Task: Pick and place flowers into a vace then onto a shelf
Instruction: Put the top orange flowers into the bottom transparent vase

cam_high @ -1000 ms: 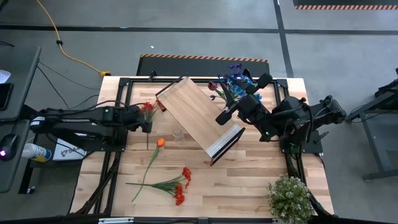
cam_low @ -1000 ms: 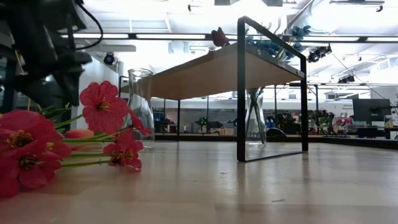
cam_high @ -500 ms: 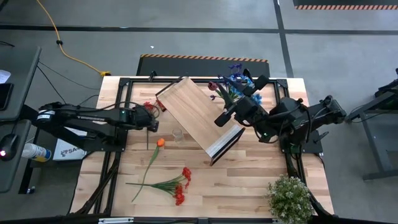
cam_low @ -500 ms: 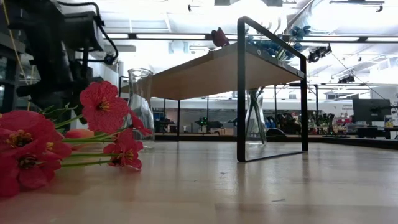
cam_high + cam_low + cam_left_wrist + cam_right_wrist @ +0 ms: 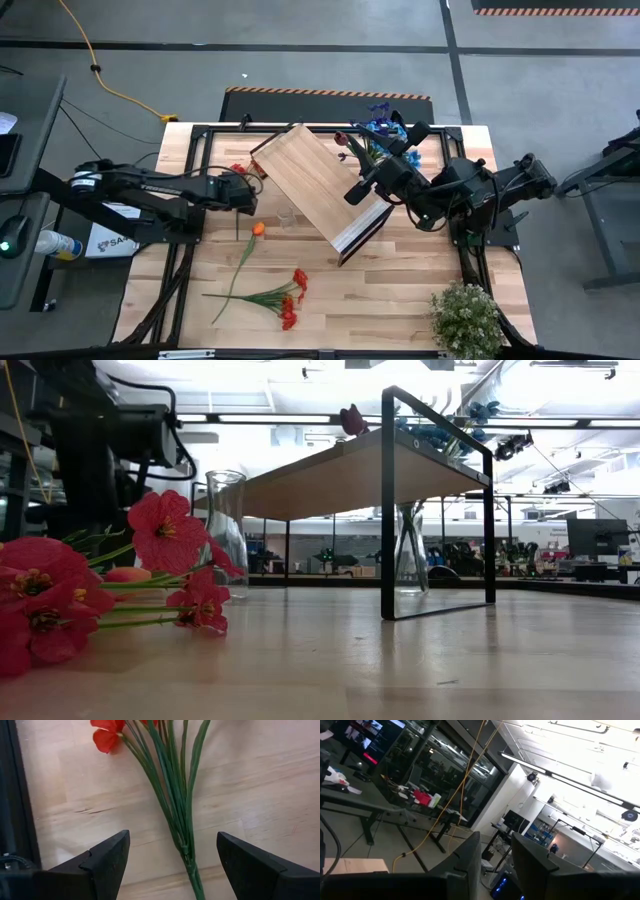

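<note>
Two arms work over the desk [image 5: 400,290], with the shelf [image 5: 318,195] standing tilted across its middle as the landmark. The left gripper [image 5: 247,194] hangs just beside the shelf's far-left end, over a bunch of red flowers [image 5: 167,785] lying flat on the wood; in the left wrist view its jaws stand wide apart on either side of the green stems, touching nothing. The right gripper [image 5: 357,190] reaches beside the shelf's far long edge, near a vase of blue and purple flowers [image 5: 378,133] that stands at the shelf's far right side. Its jaws show a narrow gap in the right wrist view, and nothing can be seen held between them. A small clear vase [image 5: 286,215] stands empty just beside the shelf's near long edge. An orange flower [image 5: 256,231] lies a little nearer than that vase, and a spray of red flowers [image 5: 285,298] lies well apart from the shelf, toward the desk's near edge. A bushy potted plant [image 5: 466,318] sits at the near right corner.
</note>
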Robot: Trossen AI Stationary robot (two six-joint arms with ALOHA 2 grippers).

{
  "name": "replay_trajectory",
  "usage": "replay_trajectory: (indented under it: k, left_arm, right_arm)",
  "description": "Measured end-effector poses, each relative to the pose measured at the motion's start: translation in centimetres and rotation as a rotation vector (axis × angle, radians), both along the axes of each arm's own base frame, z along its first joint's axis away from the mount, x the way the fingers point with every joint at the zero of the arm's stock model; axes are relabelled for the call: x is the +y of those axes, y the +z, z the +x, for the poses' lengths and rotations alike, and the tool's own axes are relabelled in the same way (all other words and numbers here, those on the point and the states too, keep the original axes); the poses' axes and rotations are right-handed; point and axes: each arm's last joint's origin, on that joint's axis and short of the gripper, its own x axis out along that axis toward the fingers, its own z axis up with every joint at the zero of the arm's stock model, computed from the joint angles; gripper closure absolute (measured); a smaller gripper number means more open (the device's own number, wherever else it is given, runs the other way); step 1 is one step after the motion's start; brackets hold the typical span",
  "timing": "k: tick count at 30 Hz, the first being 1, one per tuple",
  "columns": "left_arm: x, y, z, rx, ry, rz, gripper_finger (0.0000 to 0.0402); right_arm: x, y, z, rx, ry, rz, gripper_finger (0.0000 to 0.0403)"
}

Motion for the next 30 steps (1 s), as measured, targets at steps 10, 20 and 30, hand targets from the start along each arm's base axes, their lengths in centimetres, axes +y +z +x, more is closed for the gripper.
replay_trajectory:
  k: [10, 20, 30]
  left_arm:
    - [0.1, -0.7, 0.9, -0.016, 0.003, -0.009, 0.0069]
    - [0.0, -1.3, 1.0, -0.003, 0.068, -0.052, 0.0069]
    - [0.0, -1.5, 1.1, -0.003, 0.070, -0.051, 0.0069]
  right_arm:
    - [0.0, 0.0, 0.0, 0.004, 0.000, -0.001, 0.0304]
    - [0.0, -0.3, 0.2, 0.017, 0.003, 0.017, 0.0304]
    - [0.1, -0.4, 0.2, 0.019, 0.003, 0.016, 0.0304]
